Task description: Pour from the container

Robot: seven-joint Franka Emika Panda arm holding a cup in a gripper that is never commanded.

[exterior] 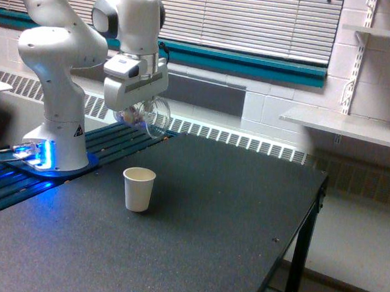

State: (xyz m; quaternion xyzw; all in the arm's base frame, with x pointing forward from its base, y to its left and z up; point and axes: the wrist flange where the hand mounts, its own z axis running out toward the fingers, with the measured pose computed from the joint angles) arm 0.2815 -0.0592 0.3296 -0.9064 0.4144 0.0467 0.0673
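Up above the worktop [198, 206], the hand [136, 113] is clamped on the clear tumbler [152, 117], which lies tipped well over, nearly on its side, its long axis running toward the exterior view's right with the mouth facing that way and slightly down. Small pinkish-brown bits sit low inside, near the fingers. The white paper cup [139, 189] stands upright on the worktop, well below the tumbler and almost under the hand. In my judgement the mouth lies a little to the exterior view's right of the cup's opening, so the pour depends on bringing rim over cup.
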